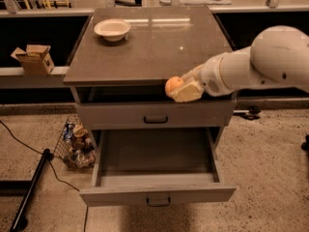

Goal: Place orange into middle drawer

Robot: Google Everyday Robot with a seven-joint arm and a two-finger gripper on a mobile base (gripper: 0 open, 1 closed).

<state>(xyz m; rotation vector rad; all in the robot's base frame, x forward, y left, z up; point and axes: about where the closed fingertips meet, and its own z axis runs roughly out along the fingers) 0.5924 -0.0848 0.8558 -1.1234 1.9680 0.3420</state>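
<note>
The grey cabinet (87,111) occupies the centre of the frame, and its flat top forms the surface (159,47). The white arm (256,66) enters from the right edge of the frame and reaches left toward the front edge of the surface. The gripper (178,88) sits at the centre of the frame, level with that front edge and just above the upper drawer front (120,117). Its cream fingers (187,92) are clamped on the orange (173,84), which is held clear of the surface at the gripper's left end. The orange is positioned over the front lip of the cabinet, above and behind the open tray. The middle drawer (157,151) is pulled fully out in the lower centre of the frame, showing a plain grey interior with nothing visible inside. Its loop handle (158,201) is centred on the front panel near the bottom edge of the frame. The upper drawer front is closed and carries a darker handle (155,120). A white bowl (112,29) stands on the surface at its upper left corner, well apart from the gripper. A cardboard box (35,59) rests on a ledge at the left of the frame. A wire basket (75,140) holding mixed items stands on the floor beside the lower left of the cabinet. A black pole (30,192) lies on the floor at the lower left.
</note>
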